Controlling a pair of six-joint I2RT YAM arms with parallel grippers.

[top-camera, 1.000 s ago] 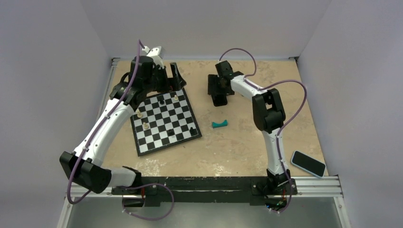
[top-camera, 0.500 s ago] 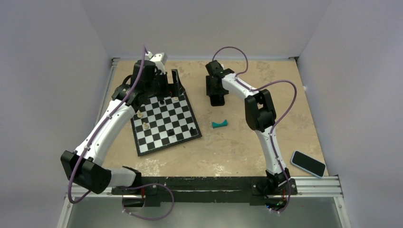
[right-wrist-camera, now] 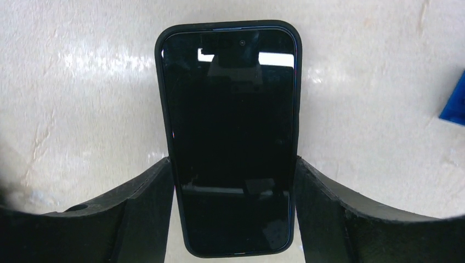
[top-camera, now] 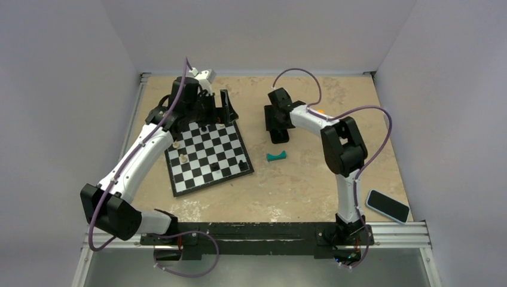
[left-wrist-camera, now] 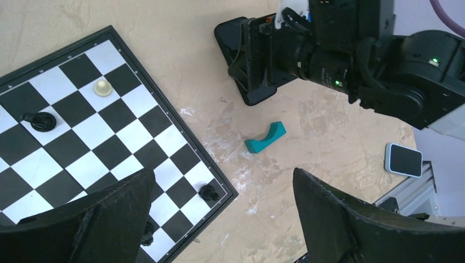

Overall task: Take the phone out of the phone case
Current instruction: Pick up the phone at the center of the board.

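Note:
In the right wrist view the phone (right-wrist-camera: 230, 137) lies screen-up on the table, glossy black with a thin blue edge line. It sits inside the black phone case (right-wrist-camera: 160, 66), whose rim frames it. My right gripper (right-wrist-camera: 234, 163) points down over its near end, one finger pressed against each long side. From above, this gripper (top-camera: 278, 128) is at the table's far middle. The cased phone also shows in the left wrist view (left-wrist-camera: 231, 41). My left gripper (left-wrist-camera: 225, 219) is open and empty, high above the chessboard's far corner (top-camera: 226, 109).
A chessboard (top-camera: 206, 152) with several pieces lies left of centre. A teal curved block (top-camera: 276, 156) lies just in front of the right gripper. A second phone-like slab with a light-blue rim and dark face (top-camera: 387, 206) lies at the front right edge.
The right arm's elbow swung right and the wrist shifted slightly nearer over the cased phone. The left arm moved a little to the right.

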